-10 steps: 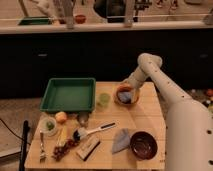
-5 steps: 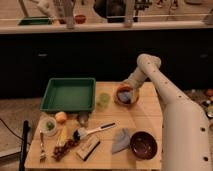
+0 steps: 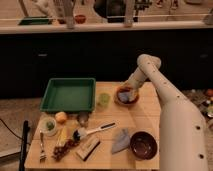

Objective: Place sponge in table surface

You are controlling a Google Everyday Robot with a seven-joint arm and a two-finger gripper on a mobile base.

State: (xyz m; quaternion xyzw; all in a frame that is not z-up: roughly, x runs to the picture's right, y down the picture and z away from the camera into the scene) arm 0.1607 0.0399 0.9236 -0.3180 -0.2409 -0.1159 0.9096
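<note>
An orange-brown bowl (image 3: 126, 96) stands on the wooden table (image 3: 150, 117), right of the middle. A blue-grey piece, seemingly the sponge (image 3: 123, 95), lies inside the bowl. My gripper (image 3: 127, 90) reaches down from the white arm (image 3: 165, 95) into the bowl, right at the blue-grey piece. Whether it touches the piece cannot be seen. A tan rectangular block (image 3: 87, 147) lies near the front edge of the table.
A green tray (image 3: 69, 94) sits at the back left and a small green cup (image 3: 103, 100) next to it. A dish brush (image 3: 92, 131), a blue-grey cloth (image 3: 120, 140) and a dark bowl (image 3: 143, 145) lie in front. Fruit and a fork (image 3: 42, 147) are at the left.
</note>
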